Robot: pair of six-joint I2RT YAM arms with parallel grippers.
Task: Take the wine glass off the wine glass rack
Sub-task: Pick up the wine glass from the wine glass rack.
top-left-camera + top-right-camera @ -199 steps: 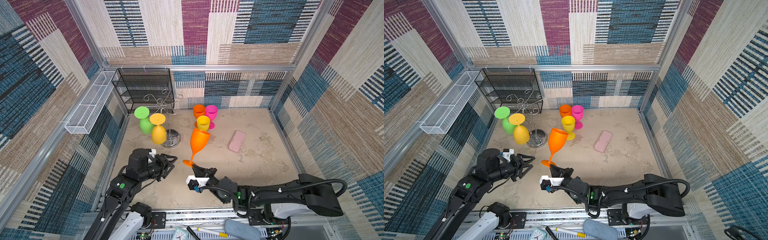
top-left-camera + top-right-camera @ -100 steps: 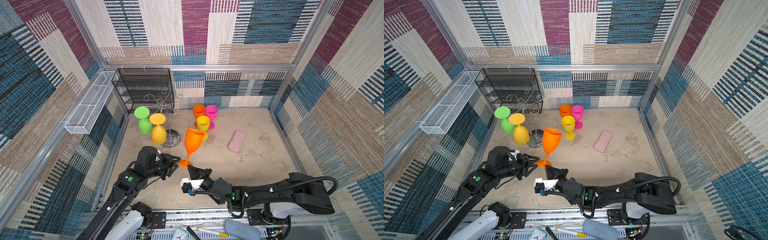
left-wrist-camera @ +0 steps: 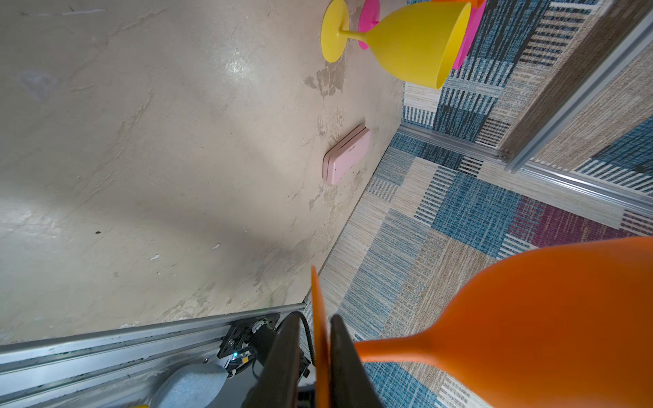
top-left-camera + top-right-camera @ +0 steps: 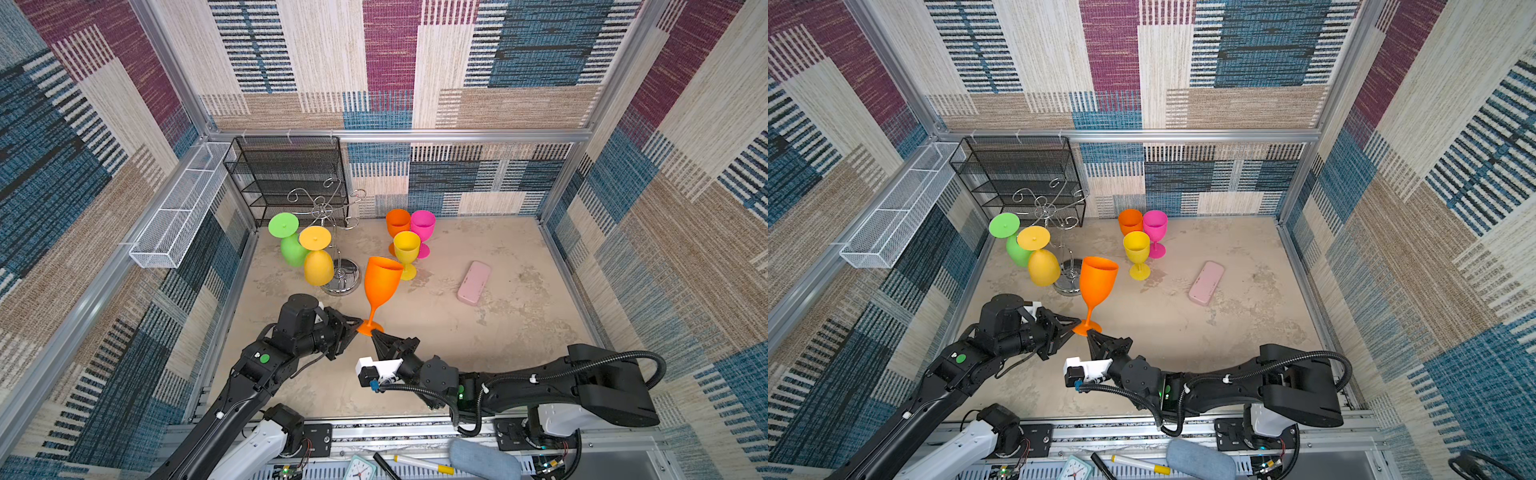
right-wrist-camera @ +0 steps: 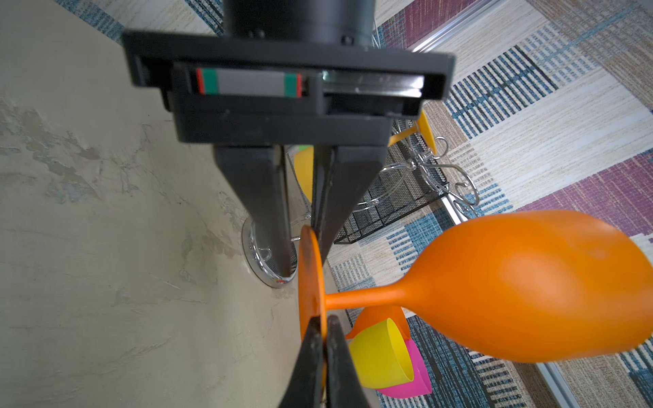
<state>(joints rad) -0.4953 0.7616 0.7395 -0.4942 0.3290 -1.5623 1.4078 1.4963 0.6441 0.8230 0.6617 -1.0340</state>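
Note:
An orange wine glass (image 4: pixel 381 282) (image 4: pixel 1097 282) stands upright in front of the wine glass rack (image 4: pixel 328 208) (image 4: pixel 1050 208), free of its arms. My left gripper (image 4: pixel 358 326) (image 3: pixel 316 318) is shut on the left edge of the glass's foot. The right gripper (image 4: pixel 376 332) (image 5: pixel 322 319) is shut on the near edge of the same foot. A green glass (image 4: pixel 291 245) and an amber glass (image 4: pixel 318 266) hang upside down from the rack's left arms.
Orange (image 4: pixel 397 222), pink (image 4: pixel 423 224) and yellow (image 4: pixel 406 249) glasses stand right of the rack. A pink case (image 4: pixel 473 282) lies further right. A black mesh shelf unit (image 4: pixel 286 174) stands behind the rack, and a white mesh basket (image 4: pixel 178 208) hangs on the left wall.
The right arm has swung the tilted orange glass upright and a little to the left. My left gripper has moved right to the glass's foot and shut on it.

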